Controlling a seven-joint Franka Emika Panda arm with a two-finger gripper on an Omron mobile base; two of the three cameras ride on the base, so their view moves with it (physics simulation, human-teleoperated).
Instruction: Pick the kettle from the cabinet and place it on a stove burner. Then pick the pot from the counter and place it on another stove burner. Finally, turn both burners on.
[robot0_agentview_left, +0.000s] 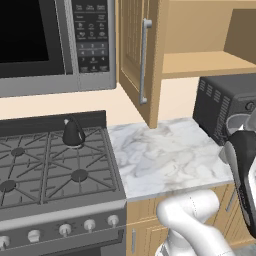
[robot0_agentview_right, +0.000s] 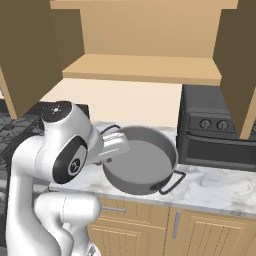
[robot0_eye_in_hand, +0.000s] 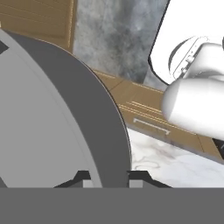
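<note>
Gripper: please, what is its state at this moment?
Gripper: shut on the rim of the pot, which is tilted above the counter.

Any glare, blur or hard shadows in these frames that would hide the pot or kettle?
Left base view: flat, even light, kettle sharp, just a small highlight. Right base view: pot crisp, with soft interior shading. Hand view: the pot's rim looms close, undistorted, no blur.

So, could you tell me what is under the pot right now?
The pot, tilted with its wall clamped in the gripper, hangs over the marble counter and its front edge. What lies directly below it is covered by the pot.
</note>
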